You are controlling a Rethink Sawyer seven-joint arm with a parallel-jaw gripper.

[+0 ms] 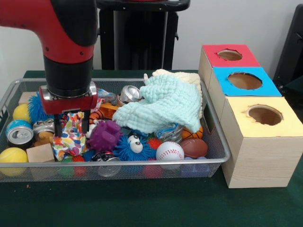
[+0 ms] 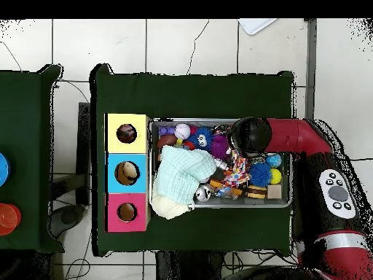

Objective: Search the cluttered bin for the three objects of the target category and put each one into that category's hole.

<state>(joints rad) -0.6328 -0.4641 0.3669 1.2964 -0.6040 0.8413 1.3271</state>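
The silver wire mesh bin [image 1: 222,142] is full of toys. One white cloth with multicolour polka dots [image 1: 70,137] lies bunched at its left end; it also shows in the overhead view [image 2: 237,175]. My gripper [image 1: 74,128] is down in the bin, open, with one finger on each side of that cloth. I see no other polka-dot cloths. The round hole [image 1: 265,115] in the yellow-topped wooden box is at the right, outside the bin, and shows in the overhead view [image 2: 126,133] too.
A mint-green waffle cloth [image 1: 163,106] lies over a cream one [image 1: 187,78] in the bin's middle and right. A purple spiky ball [image 1: 104,135], a baseball [image 1: 169,151] and a can [image 1: 20,132] lie around. Blue-topped [image 1: 244,80] and red-topped [image 1: 229,55] boxes stand behind the yellow one.
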